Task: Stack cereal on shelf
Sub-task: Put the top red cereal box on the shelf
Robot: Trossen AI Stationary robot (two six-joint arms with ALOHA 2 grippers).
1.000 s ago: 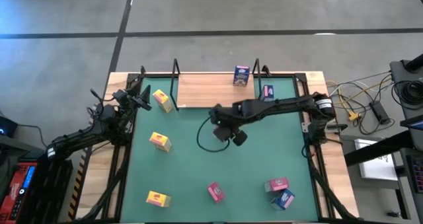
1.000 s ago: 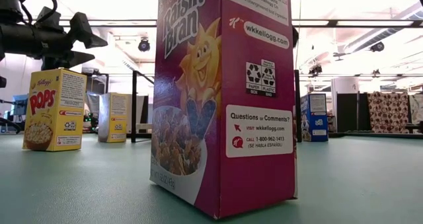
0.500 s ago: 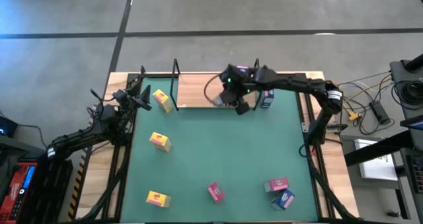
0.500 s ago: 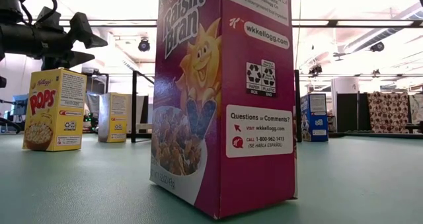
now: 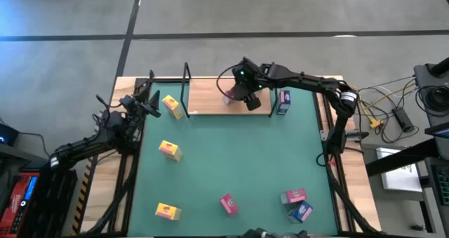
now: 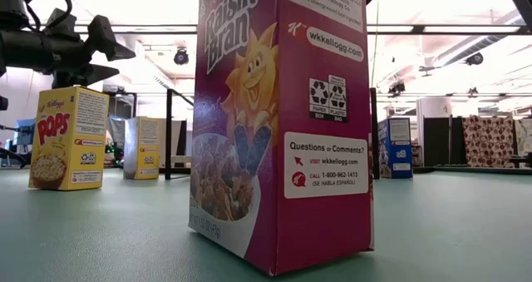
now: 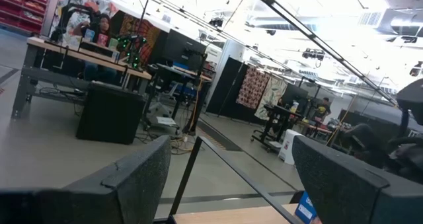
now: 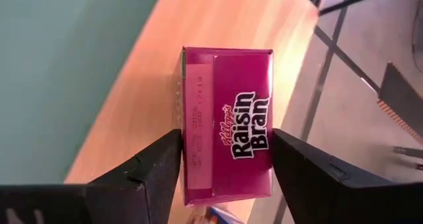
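My right gripper (image 5: 236, 95) reaches over the light wooden shelf (image 5: 207, 90) at the table's far edge. It is shut on a pink cereal box (image 8: 228, 125), which shows in the high view as a small pink patch (image 5: 229, 97). My left gripper (image 7: 225, 178) waits at the table's far left (image 5: 144, 101), open, with nothing between its fingers. Other cereal boxes stand on the green table: yellow ones (image 5: 172, 106) (image 5: 169, 150) (image 5: 167, 211), pink ones (image 5: 229, 203) (image 5: 293, 195) and blue ones (image 5: 283, 101) (image 5: 300, 211). My right gripper has the pink box between its two fingers (image 8: 158, 168), one against each long side (image 8: 187, 151) (image 8: 268, 151), near the box's close end. The fingers slant down from the table's right side and lie along the box. Whether the box rests on the shelf board, I cannot tell.
Thin black wire uprights (image 5: 187, 73) (image 5: 272, 69) stand on the shelf. In the low view a large pink box (image 6: 278, 124) fills the foreground, with yellow boxes (image 6: 68, 138) (image 6: 145, 147) and a blue one (image 6: 395, 147) behind. The green table's middle (image 5: 231, 154) is bare.
My right gripper has swung from above the table's middle toward the far edge and now hangs over the shelf board, then has edged a little toward the left along it. The boxes on the table have stayed where they were.
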